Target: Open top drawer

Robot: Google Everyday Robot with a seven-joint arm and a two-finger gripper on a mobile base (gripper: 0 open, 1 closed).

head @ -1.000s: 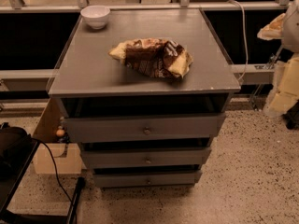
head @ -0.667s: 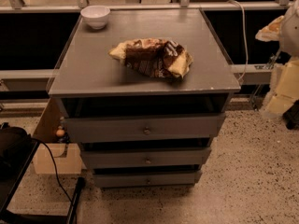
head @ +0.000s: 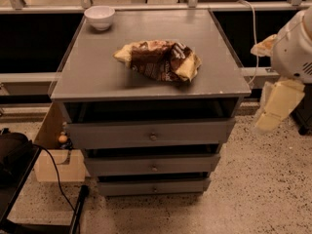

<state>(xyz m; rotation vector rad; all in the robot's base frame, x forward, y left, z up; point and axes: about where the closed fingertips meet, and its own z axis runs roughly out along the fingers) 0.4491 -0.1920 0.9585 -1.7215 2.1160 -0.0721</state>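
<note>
A grey cabinet (head: 97, 77) stands in the middle of the camera view with three drawers stacked in its front. The top drawer (head: 195, 132) has the widest, tallest front, with a small round metal knob (head: 153, 136) at its centre and a dark gap above it. My gripper (head: 268, 118) hangs from the white arm (head: 295, 48) at the right edge. It sits beside the cabinet's right front corner, higher than the cabinet top, apart from it and well right of the knob.
On the cabinet top lie a crumpled brown and yellow snack bag (head: 158, 60) and a white bowl (head: 100, 16) at the back left. Two narrower drawers (head: 153, 167) sit below. A cardboard box (head: 53, 155), a black cable (head: 56, 177) and a dark bag (head: 12, 155) crowd the space at left.
The arm and gripper have come a little further into view from the right edge, toward the cabinet. The drawers, bag and bowl have not moved.
</note>
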